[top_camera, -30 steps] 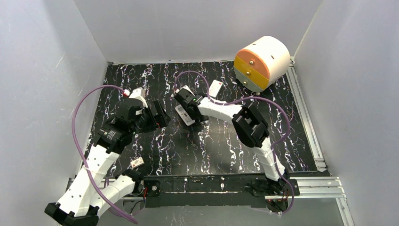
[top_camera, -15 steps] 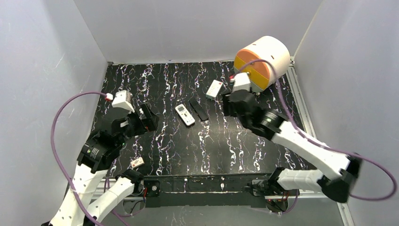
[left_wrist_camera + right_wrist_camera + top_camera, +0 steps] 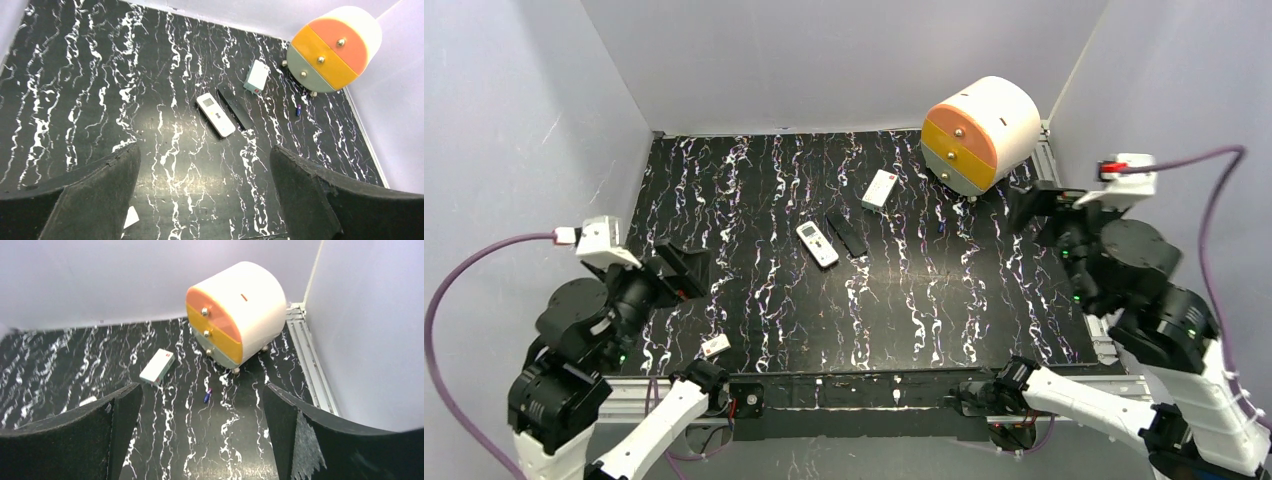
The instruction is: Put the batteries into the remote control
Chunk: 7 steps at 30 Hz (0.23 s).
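The white remote control [image 3: 817,244] lies face up, screen and buttons showing, in the middle of the black marbled table; it also shows in the left wrist view [image 3: 215,114]. One small blue-and-red battery [image 3: 207,395] lies on the table in front of the drawer box, also in the left wrist view [image 3: 298,109]. No other battery shows. My left gripper [image 3: 686,272] is open and empty, high over the table's left side [image 3: 205,165]. My right gripper [image 3: 1036,205] is open and empty, high over the right edge [image 3: 202,405].
A long black bar [image 3: 846,232] lies just right of the remote. A white box with a red mark [image 3: 880,188] lies behind it. A round cream drawer box with orange, yellow and grey fronts [image 3: 980,132] stands at the back right. A small white piece [image 3: 716,346] lies near the front left edge.
Both arms have pulled back and up from the middle: the right gripper left the remote and swung to the right edge, the left gripper withdrew to the left. The remote stays put.
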{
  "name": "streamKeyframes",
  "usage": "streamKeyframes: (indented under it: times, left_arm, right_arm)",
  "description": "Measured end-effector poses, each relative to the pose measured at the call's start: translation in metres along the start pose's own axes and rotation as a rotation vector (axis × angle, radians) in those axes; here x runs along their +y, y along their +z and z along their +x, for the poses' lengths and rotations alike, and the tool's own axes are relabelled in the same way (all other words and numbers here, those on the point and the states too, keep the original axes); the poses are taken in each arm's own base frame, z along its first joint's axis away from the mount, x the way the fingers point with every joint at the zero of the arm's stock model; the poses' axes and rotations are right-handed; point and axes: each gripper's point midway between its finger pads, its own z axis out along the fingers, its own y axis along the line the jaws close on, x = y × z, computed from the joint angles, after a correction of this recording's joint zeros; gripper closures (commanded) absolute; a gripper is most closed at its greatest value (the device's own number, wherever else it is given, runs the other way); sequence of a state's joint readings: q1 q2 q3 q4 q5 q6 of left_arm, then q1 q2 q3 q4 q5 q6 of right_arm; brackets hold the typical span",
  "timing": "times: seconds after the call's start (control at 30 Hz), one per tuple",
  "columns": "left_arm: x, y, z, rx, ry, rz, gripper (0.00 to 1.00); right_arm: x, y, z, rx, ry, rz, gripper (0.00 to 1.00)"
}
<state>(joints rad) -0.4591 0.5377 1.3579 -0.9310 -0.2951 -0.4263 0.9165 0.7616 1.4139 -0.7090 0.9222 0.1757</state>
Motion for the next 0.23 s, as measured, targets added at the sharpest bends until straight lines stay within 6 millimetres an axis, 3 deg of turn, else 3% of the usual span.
streamKeyframes:
  times: [0.1,0.23]
  left_arm:
    - [0.005,-0.015,-0.009,-0.033,0.009,-0.004,0.01]
    - [0.009,-0.025,-0.014,-0.044,0.026,-0.013,0.01]
  right_arm:
    - [-0.017,-0.012,-0.016,-0.046,0.045,0.019,0.01]
    - [-0.022,-0.014,-0.016,-0.043,0.033,0.035,0.01]
